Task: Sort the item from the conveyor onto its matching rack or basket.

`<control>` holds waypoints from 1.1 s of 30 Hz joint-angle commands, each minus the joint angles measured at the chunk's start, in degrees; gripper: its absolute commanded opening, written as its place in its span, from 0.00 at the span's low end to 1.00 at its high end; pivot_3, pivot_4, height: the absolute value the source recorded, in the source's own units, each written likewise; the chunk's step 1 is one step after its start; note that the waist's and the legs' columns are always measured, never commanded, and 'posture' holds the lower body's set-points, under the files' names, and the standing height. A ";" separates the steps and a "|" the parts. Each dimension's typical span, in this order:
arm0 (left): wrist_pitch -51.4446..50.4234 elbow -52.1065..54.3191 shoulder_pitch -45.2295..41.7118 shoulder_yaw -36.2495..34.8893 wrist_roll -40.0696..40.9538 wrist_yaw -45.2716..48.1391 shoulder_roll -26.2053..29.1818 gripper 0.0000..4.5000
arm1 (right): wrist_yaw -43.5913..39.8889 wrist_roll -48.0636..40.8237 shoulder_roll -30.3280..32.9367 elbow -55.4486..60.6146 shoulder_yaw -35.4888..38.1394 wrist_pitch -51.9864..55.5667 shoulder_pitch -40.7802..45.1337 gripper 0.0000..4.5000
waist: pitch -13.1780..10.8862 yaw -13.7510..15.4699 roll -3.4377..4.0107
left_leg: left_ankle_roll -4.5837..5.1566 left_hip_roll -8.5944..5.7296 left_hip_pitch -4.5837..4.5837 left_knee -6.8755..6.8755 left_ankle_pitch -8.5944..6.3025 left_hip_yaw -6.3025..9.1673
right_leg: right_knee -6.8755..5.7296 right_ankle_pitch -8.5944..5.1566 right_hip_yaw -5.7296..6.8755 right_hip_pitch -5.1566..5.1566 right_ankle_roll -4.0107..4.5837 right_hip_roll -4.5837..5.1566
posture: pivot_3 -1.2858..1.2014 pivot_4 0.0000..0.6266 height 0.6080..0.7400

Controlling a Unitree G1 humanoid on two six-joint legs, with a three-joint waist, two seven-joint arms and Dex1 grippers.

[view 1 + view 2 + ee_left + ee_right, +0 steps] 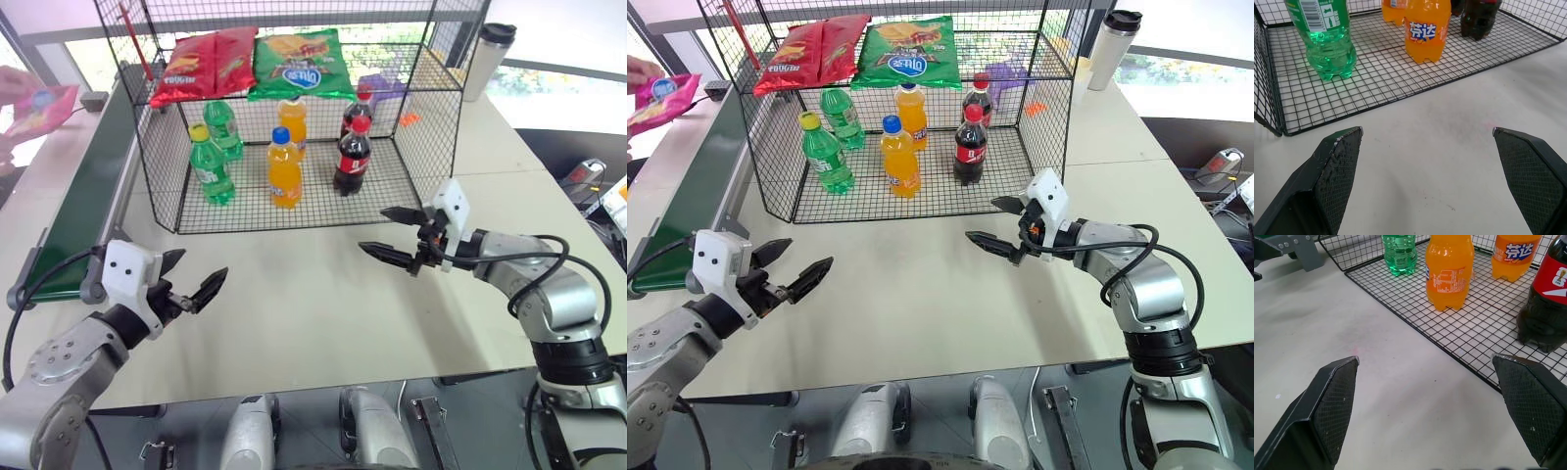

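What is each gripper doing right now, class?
Left gripper: open, empty.
Right gripper: open, empty.

A pale beige tabletop (323,304) spans the scene, its surface matte and evenly lit. Bright daylight enters through windows (558,83) along the far side, washing out the view beyond. A steel travel tumbler with a black lid (487,59) stands upright at the tabletop's far right corner. Dark flooring (578,142) shows past the right edge.
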State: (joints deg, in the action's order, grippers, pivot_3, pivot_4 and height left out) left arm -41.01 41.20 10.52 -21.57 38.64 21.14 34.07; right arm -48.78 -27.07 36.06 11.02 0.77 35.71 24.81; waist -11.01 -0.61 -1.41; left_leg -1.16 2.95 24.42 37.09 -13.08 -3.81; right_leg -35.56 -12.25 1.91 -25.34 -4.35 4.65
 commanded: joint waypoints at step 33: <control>22.16 -10.23 17.26 -16.70 -49.16 4.03 30.41 0.99 | -5.65 -9.74 -5.37 3.56 -3.40 7.44 14.63 1.00 | 0.03 -0.39 0.25 | -0.01 0.03 -0.03 -0.22 0.00 -0.12 | -0.12 -0.01 -0.01 -0.24 0.03 0.01 | 0.52 0.24 1.00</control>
State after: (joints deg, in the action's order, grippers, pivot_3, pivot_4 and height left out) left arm -24.38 33.76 26.36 -36.26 -1.54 25.15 63.63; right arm -52.89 -36.12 31.09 12.35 -1.19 43.84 38.16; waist -10.98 -0.99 -1.16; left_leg -1.17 2.99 24.39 36.82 -13.08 -4.00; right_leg -35.62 -12.25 1.90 -25.61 -4.32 4.69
